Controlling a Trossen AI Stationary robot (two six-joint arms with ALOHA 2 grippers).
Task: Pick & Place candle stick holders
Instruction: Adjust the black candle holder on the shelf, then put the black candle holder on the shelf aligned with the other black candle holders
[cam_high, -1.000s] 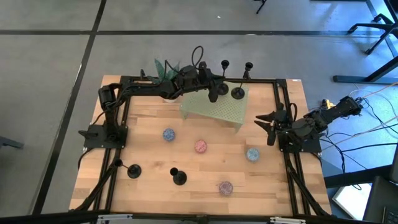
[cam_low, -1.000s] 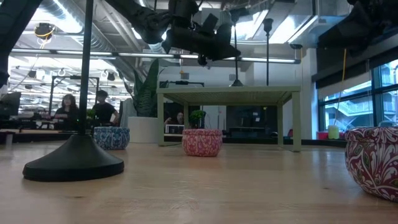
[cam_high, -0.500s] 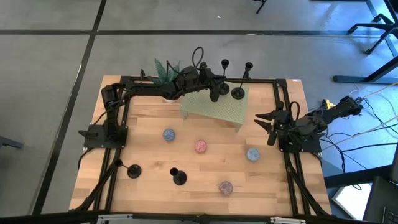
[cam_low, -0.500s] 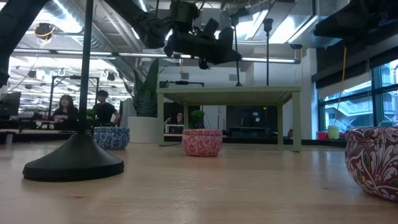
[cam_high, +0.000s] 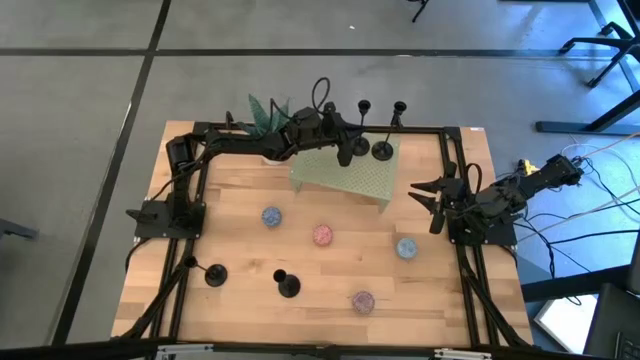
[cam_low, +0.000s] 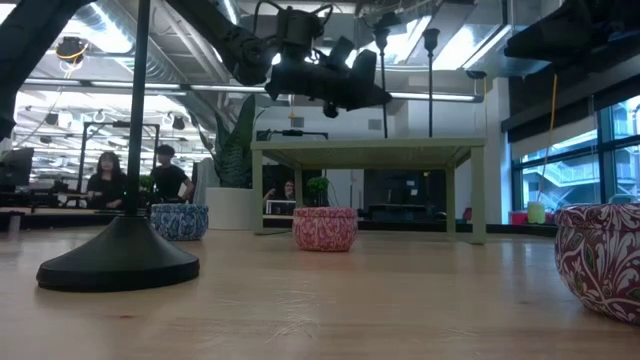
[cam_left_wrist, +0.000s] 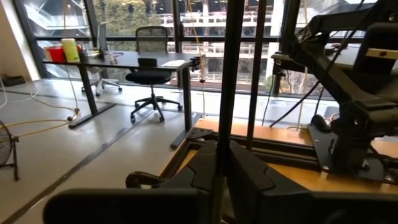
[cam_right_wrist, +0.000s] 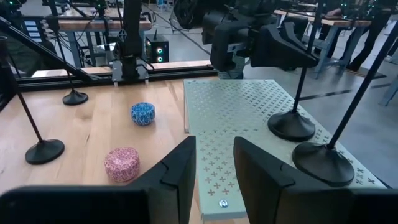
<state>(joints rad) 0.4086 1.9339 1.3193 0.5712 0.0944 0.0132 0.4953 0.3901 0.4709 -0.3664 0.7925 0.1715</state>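
Two black candle stick holders stand on the green perforated stand (cam_high: 345, 180) at the far middle. My left gripper (cam_high: 346, 147) is shut on the stem of the left one (cam_right_wrist: 291, 127). The other (cam_high: 384, 149) rests on its disc base just to the right. Two more holders (cam_high: 213, 275) (cam_high: 287, 287) stand on their bases at the near left of the table. My right gripper (cam_high: 432, 200) hovers open and empty at the right side, pointing toward the stand. My left gripper pinches the holder's thin stem (cam_left_wrist: 220, 134) between its two fingers, well above the disc base. The fingers come level from the table's left and lie across the stem. The holder stands upright, its base (cam_right_wrist: 290, 129) on the stand's top.
Small round patterned tins lie on the wood: blue (cam_high: 271, 216), pink (cam_high: 322, 235), light blue (cam_high: 405, 247), purple (cam_high: 362, 301). A potted plant (cam_high: 266, 112) stands behind the stand's left end. A black frame (cam_high: 460, 180) borders the table.
My right gripper has tilted up a little, its fingertips rising slightly, staying open.
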